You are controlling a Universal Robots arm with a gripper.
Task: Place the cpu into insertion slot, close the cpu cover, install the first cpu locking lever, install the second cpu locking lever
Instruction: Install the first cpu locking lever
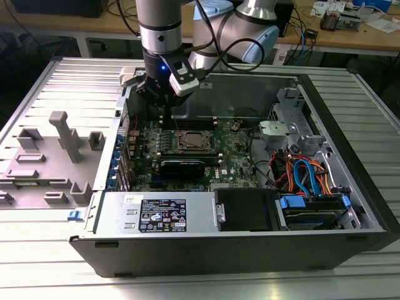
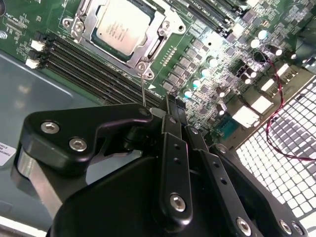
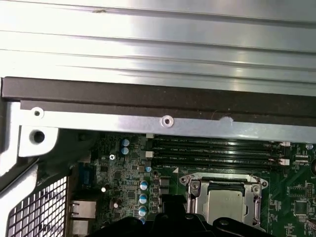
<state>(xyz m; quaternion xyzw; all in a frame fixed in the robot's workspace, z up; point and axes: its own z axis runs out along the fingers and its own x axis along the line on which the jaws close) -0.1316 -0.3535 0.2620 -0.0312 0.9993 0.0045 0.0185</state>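
Note:
The cpu point(image 2: 120, 24) lies in the insertion slot point(image 1: 190, 141) on the green motherboard, its silver top showing. The cpu cover point(image 2: 159, 29) lies flat around it as a silvery frame. Both also appear in the first wrist view, cpu point(image 3: 224, 205) and cpu cover point(image 3: 196, 190). A thin wire locking lever point(image 2: 143, 89) rises from one corner of the socket toward my gripper point(image 2: 174, 106). The black fingers are shut close together beside the lever's end; I cannot tell whether they touch it. In the exterior view my gripper point(image 1: 166, 117) hangs just behind the socket, toward the case's far-left corner.
Long black RAM slots point(image 2: 94, 64) run beside the socket. The case wall point(image 3: 158, 98) and a perforated rear panel point(image 2: 281, 148) stand close by. A power supply point(image 1: 156, 212), drive bay and coloured cables point(image 1: 306, 175) fill the case's near and right parts. A grey fixture tray point(image 1: 50, 162) lies outside.

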